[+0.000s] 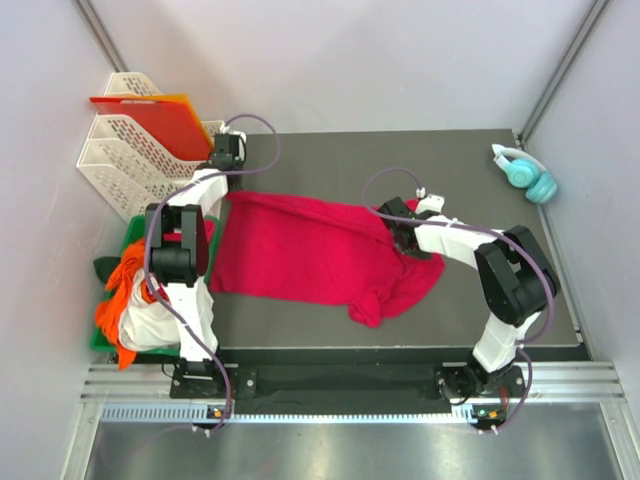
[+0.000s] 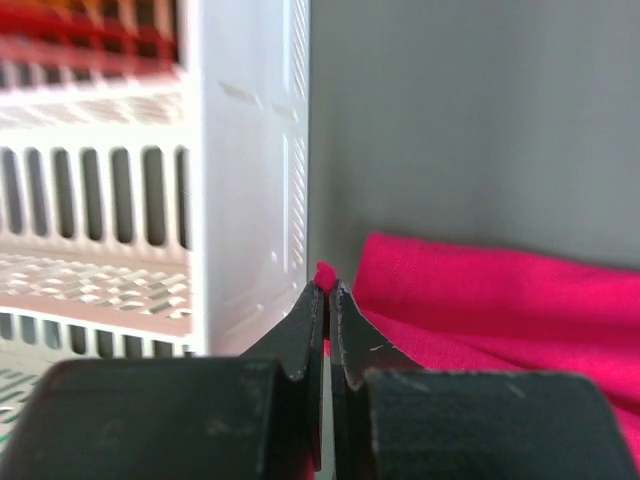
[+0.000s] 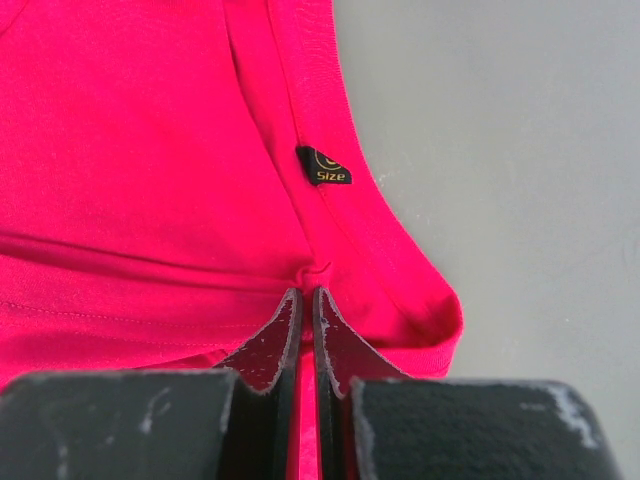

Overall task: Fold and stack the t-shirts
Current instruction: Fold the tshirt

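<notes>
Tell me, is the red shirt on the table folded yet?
Not yet: the red t-shirt lies spread wide across the table, rumpled at one end.

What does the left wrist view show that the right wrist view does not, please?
Only the left wrist view shows the white rack beside the left gripper. Only the right wrist view shows the black size label and the right gripper. Both show the red shirt on the grey table, pinched in a shut gripper.
</notes>
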`<state>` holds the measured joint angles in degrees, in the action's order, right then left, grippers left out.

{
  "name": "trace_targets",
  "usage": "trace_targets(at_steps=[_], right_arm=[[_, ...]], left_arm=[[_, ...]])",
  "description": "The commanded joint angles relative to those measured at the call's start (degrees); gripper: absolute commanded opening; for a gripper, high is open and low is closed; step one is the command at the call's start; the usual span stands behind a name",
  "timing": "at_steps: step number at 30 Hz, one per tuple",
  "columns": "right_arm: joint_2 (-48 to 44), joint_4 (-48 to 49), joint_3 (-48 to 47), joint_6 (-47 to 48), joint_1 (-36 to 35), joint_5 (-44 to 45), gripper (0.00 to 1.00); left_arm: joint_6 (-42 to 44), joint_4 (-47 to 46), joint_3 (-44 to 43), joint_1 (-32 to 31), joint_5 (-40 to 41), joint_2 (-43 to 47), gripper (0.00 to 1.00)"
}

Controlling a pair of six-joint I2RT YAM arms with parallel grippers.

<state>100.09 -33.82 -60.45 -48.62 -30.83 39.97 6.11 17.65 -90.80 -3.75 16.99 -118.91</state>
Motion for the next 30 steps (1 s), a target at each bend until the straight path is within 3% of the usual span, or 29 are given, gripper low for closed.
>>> trace_targets(at_steps=[1,18,30], right_arm=[[-3.0,-2.2,-2.0,0.3,0.9,2.2,0.00],[-9.9,-5.9,3.4,-2.2,0.8,4.5,0.00],[-6.8,-5.4,3.6,-3.6,0.5,2.5,0.00]], left_arm=[[-1.0,-1.0,-3.1,0.5,-0.2,6.1,0.00],[1.1,0.8,6.5,0.6,-0.6,6.9,0.00],[2.1,4.3,7.6,0.5,0.6,2.6,0.00]])
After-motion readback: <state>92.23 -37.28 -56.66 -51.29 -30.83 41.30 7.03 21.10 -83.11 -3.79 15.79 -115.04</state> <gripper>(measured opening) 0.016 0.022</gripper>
